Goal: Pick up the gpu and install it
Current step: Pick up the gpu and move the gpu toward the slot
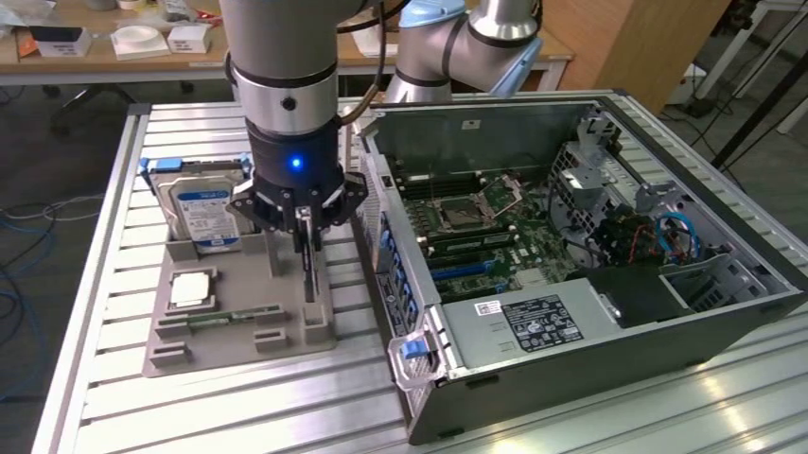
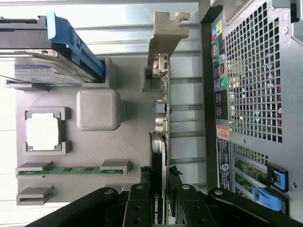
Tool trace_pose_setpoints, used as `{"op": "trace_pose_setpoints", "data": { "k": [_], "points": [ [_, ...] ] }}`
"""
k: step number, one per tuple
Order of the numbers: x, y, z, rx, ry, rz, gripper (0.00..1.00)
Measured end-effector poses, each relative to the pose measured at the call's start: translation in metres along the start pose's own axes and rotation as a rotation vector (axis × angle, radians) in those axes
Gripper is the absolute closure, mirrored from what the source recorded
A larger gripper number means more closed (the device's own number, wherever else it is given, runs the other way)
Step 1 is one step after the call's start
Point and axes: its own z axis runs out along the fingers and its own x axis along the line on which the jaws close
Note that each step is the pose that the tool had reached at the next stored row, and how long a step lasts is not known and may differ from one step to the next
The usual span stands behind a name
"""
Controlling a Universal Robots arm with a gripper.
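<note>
Gripper (image 2: 159,191) tight on gpu (image 2: 159,151), edge-on above grey holder (image 2: 94,146), faces mostly hidden.

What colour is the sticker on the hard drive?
Blue and white. The sticker shows best in the exterior view.

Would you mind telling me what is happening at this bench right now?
The robot arm's hand is closed on the gpu, with a finger on each face. The card hangs on edge above its slot in the grey holder and has been lifted out. The open computer case sits right beside the holder.
</note>
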Motion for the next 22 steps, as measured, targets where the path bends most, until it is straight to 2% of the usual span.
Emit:
{"op": "trace_pose_setpoints", "data": {
  "k": [9,13,22],
  "points": [
    [0.000,0.0001,-0.0022,0.0000,-0.0002,0.000,0.74],
    [0.000,0.0004,-0.0076,0.0001,-0.0001,0.000,0.74],
    [-0.001,0.0021,-0.0461,0.0000,-0.0001,0.000,0.74]
  ]
}}
